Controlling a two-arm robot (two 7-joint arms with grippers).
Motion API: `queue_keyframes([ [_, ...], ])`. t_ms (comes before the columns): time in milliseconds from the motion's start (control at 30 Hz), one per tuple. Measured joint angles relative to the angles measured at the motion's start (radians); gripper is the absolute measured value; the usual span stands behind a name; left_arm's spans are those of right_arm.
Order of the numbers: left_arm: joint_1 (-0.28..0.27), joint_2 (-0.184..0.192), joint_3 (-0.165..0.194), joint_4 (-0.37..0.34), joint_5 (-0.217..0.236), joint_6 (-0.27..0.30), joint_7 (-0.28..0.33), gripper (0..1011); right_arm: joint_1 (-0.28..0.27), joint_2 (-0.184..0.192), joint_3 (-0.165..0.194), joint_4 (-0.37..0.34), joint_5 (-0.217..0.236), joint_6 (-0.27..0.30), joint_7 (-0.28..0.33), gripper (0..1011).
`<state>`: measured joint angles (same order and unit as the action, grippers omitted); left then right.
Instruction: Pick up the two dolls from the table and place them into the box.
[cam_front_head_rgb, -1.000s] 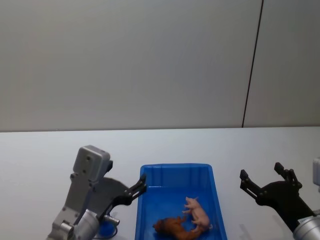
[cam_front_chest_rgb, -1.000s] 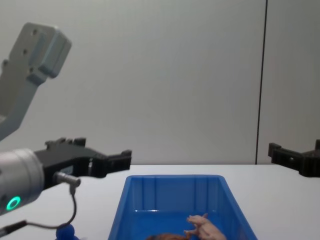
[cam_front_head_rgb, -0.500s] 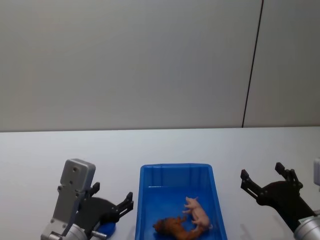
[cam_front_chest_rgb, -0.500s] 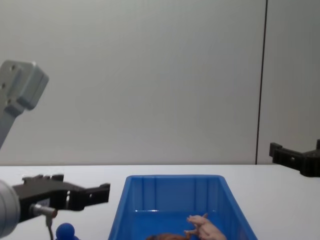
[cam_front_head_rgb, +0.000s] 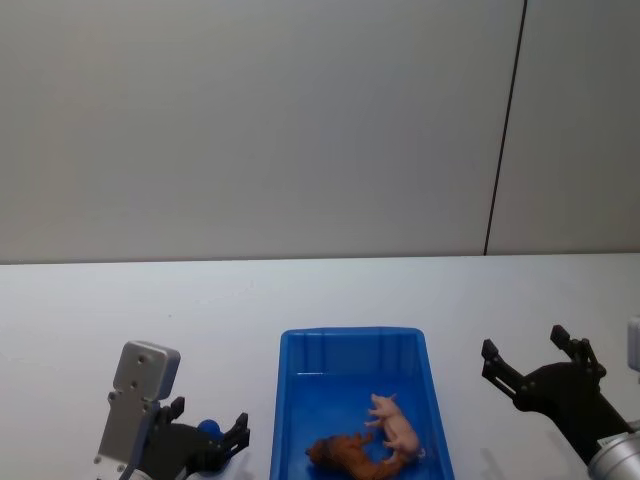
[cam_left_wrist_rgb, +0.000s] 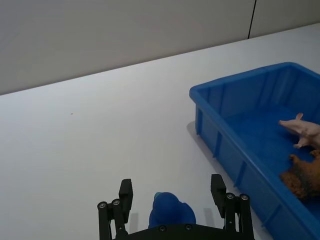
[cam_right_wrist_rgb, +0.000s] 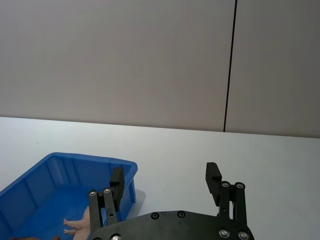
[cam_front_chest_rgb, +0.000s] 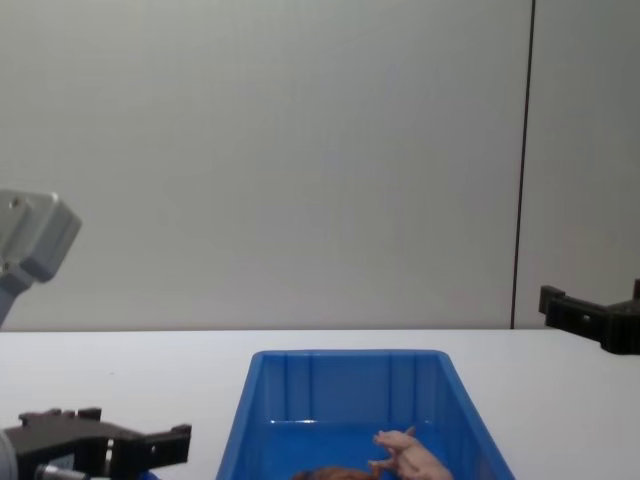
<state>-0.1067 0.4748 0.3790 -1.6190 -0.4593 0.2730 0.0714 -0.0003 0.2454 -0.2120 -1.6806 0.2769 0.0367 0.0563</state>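
Now that the left pincer has dropped back beside the box, spread and empty, both dolls, pig and brown toy, lie inside it. Right pincer spread, right of box. Task not done yet: left pincer is starting to close on a blue toy.

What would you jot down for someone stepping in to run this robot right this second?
Left gripper: jaws open, holding nothing, low over the table to the left of the box.
Right gripper: jaws open, holding nothing, to the right of the box.
Pink pig and brown doll both lie inside the box, side by side near its front.
Done so far: both dolls are in the box.
Left: the blue toy on the table, which the left gripper is starting to close on.
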Motion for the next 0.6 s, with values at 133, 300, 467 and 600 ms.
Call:
queue_keyframes([
  [133, -0.002, -0.004, -0.001, 0.019, 0.0, 0.006, -0.001, 926, 0.0, 0.0, 0.0, 0.0, 0.0, 0.0, 0.0, 1001],
  [300, -0.009, -0.011, -0.002, 0.048, 0.004, 0.013, -0.007, 834, 0.0, 0.0, 0.0, 0.0, 0.0, 0.0, 0.0, 1001],
  [467, -0.013, -0.016, -0.003, 0.07, 0.011, 0.015, -0.011, 618, 0.0, 0.0, 0.0, 0.0, 0.0, 0.0, 0.0, 1001],
  [600, -0.013, -0.018, -0.004, 0.077, 0.015, 0.014, -0.012, 499, 0.0, 0.0, 0.0, 0.0, 0.0, 0.0, 0.0, 1001],
])
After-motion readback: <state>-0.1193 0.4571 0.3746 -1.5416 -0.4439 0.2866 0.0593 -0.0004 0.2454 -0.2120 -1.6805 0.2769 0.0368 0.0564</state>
